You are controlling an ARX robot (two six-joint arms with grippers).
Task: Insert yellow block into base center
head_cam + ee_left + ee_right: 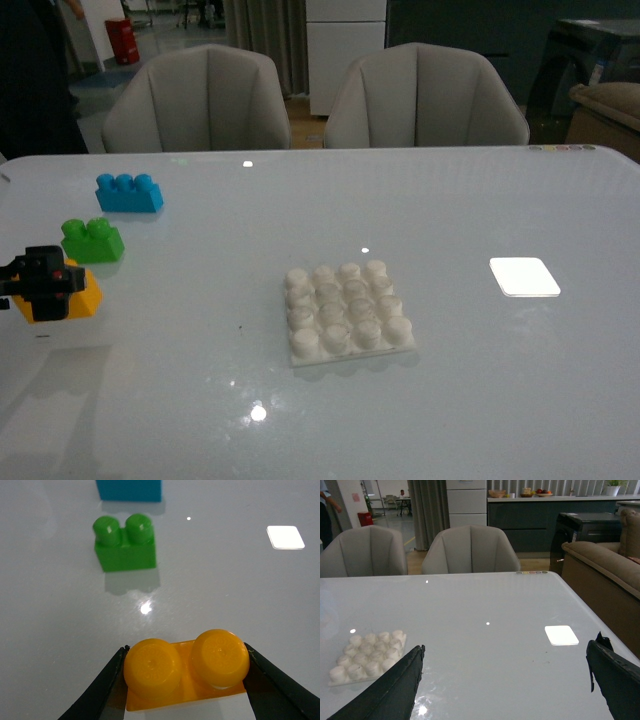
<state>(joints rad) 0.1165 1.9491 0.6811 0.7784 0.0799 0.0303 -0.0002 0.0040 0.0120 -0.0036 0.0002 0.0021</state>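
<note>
Where left pincer [185, 652] clasps, round-studded yellow block [186, 677] gleams

A glossy, pale grey bench [480, 400] fills the foreground, mirroring small ceiling lights and one bright square patch of reflected light [524, 277]. Along its far edge stand two light grey upholstered chairs, one [195, 100] beside the other [425, 97]. Behind them a grey curtain [426, 510] hangs next to a white cabinet [466, 502], and a dark counter [520, 517] carries fruit bowls and a potted plant. A brown sofa [600, 560] sits past the bench's right end, and a red container [122, 40] stands on the shiny floor [170, 35] far back
</note>
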